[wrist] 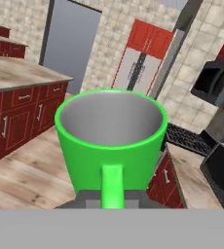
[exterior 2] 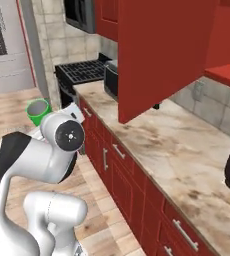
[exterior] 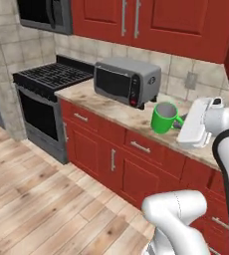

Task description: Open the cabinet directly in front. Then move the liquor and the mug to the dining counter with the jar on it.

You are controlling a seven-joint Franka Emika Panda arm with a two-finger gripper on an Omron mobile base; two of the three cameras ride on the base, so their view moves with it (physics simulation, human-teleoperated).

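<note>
Hand view: small bright green mug with loop handle and grey inside [wrist: 110, 141] sits upright right ahead of the two-finger gripper [wrist: 112, 200], jaws pinched on its handle. From the left base view, mug [exterior: 165, 118] hangs just off the grey toaster oven [exterior: 126, 80], above the marbled counter edge [exterior: 111, 112]. Risk: a thin handle grip lets the mug swing or slip during a turn.

No readable text, label, brand or number appears on anything here.
</note>
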